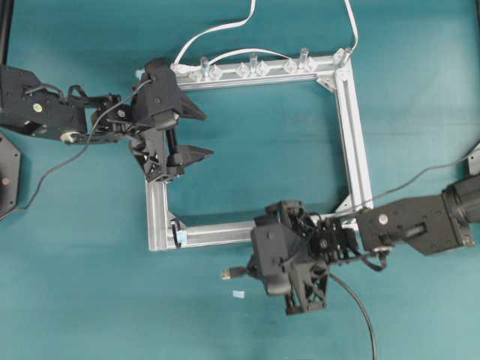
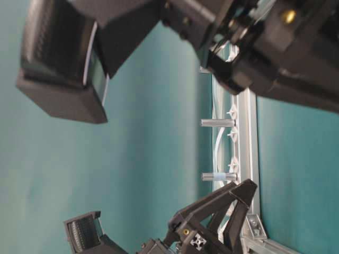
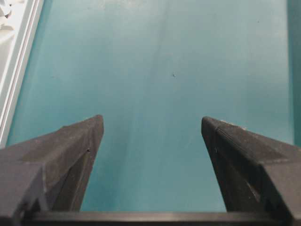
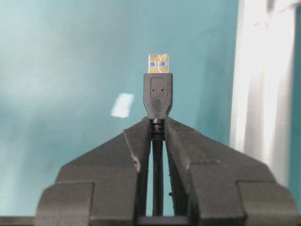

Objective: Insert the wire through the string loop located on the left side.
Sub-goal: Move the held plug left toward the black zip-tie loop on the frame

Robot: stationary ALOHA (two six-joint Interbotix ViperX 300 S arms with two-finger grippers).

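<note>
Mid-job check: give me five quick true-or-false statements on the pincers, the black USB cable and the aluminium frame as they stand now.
1. The right pincer is shut on the thin black cable with the silver USB plug. True.
2. The left pincer grips a white cable. False: it is open and holds nothing.
3. The USB plug sticks out beyond the fingertips. True.
4. The plug lies inside the square aluminium frame. False: it is outside, below the bottom rail in the overhead view.
5. The plug is already plugged into a socket. False: it is free.
</note>
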